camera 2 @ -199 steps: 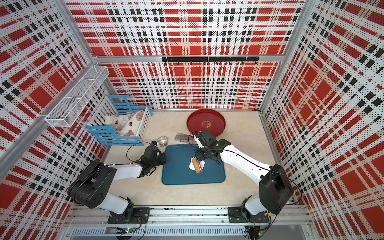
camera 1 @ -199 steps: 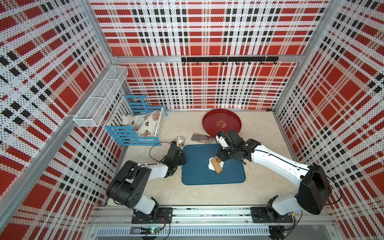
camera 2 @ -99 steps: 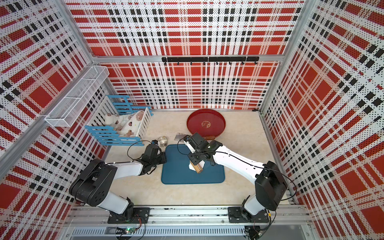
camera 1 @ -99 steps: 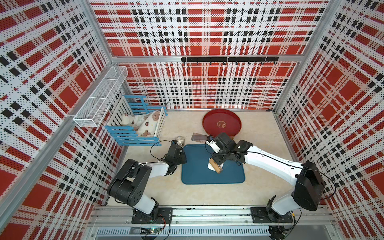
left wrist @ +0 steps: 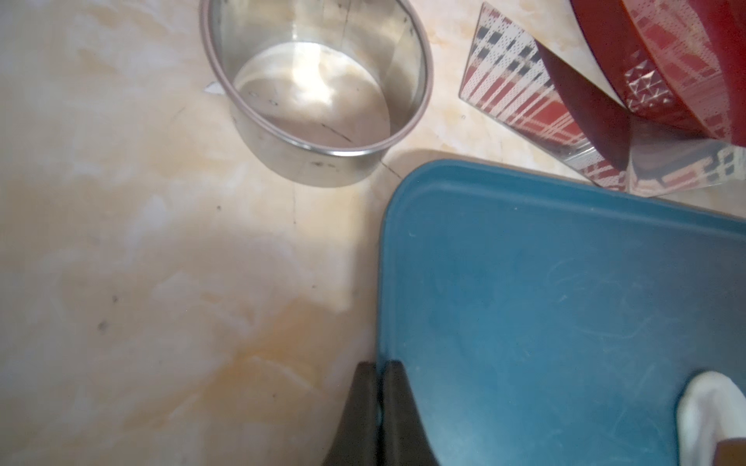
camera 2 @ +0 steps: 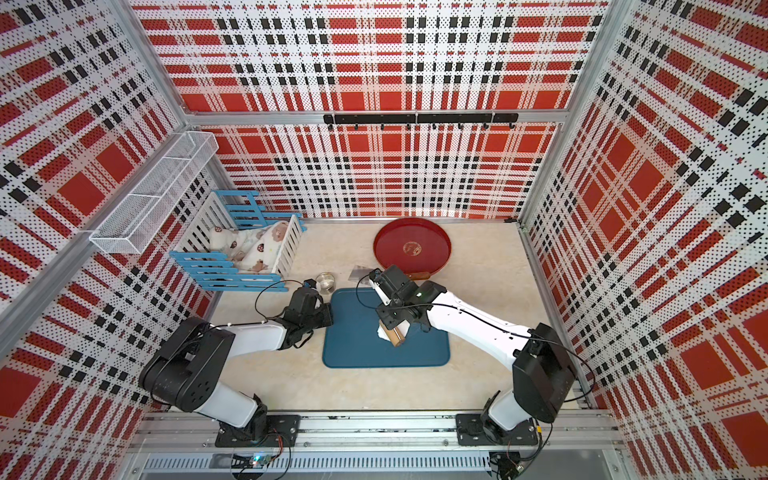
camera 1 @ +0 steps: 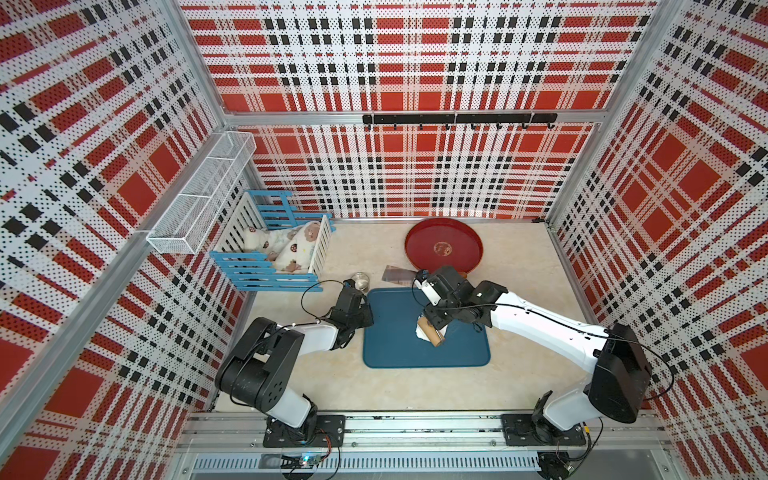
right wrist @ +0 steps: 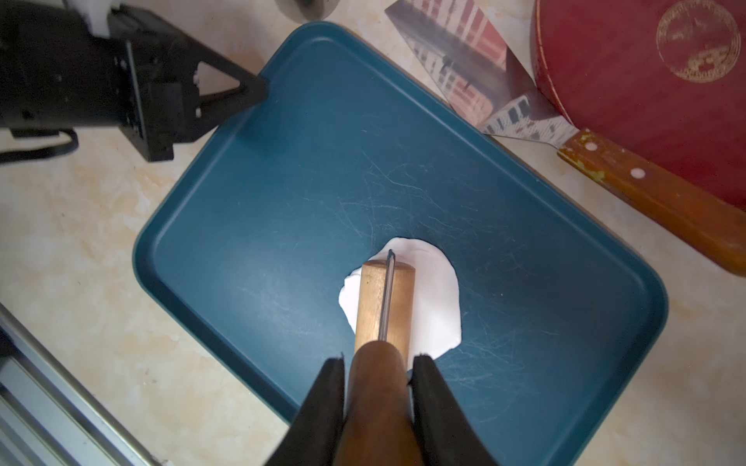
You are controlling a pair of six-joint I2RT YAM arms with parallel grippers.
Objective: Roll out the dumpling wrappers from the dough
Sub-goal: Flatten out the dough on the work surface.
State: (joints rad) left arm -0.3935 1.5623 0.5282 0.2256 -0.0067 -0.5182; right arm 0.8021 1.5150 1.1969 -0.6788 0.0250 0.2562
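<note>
The dough point(right wrist: 436, 294) is a flattish white mass near the middle of the blue tray point(right wrist: 282, 181). A wooden roller point(right wrist: 385, 298) lies across it. My right gripper point(right wrist: 379, 359) is shut on the roller's dark handle. In both top views the roller point(camera 1: 432, 336) point(camera 2: 395, 334) covers only part of the dough point(camera 1: 419, 330). My left gripper point(left wrist: 379, 363) is shut, its tips touching the tray's left rim point(left wrist: 387, 242); I cannot tell whether the rim is pinched. No dumpling wrappers are in view.
A small steel cup point(camera 1: 360, 280) stands just beyond the tray's far left corner. A cleaver point(right wrist: 476, 68) with a wooden handle lies between the tray and the red round plate point(camera 1: 444, 248). A blue-and-white crib point(camera 1: 282, 249) with a doll stands back left, under a wire basket point(camera 1: 199, 199).
My right wrist has swung a little to the left over the tray while the roller stays on the dough. The left arm has not moved.
</note>
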